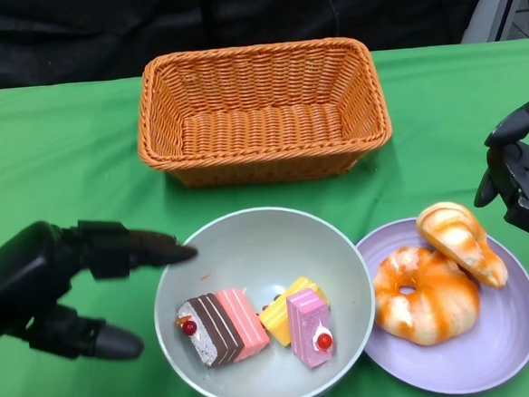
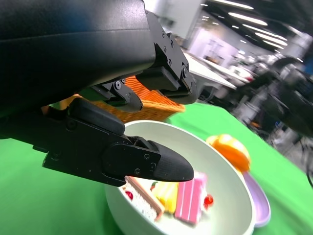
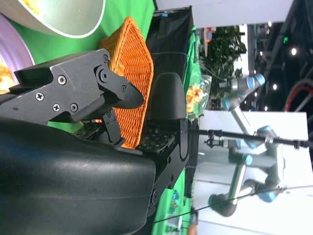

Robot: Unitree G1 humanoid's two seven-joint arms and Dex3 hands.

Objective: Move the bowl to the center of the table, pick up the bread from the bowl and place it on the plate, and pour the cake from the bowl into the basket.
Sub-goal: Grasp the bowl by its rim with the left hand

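Basket (image 1: 260, 111): we find it behind the bowl, well placed for a forward tip.
Bowl (image 1: 250, 254): centred, holding only the cake pieces (image 1: 255, 324); pouring is the step in hand, we judge.
Plate (image 1: 502, 345): bread (image 1: 438, 282) already on it.
Left hand (image 1: 57, 286): fingers spread, empty, one fingertip at the rim; we advise a firm rim grip.
Right hand (image 1: 522, 176): we cannot tell whether its fingers are closed.

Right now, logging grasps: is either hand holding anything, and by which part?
Nothing is held. The left hand hovers open beside the bowl; the right hand is empty near the plate.
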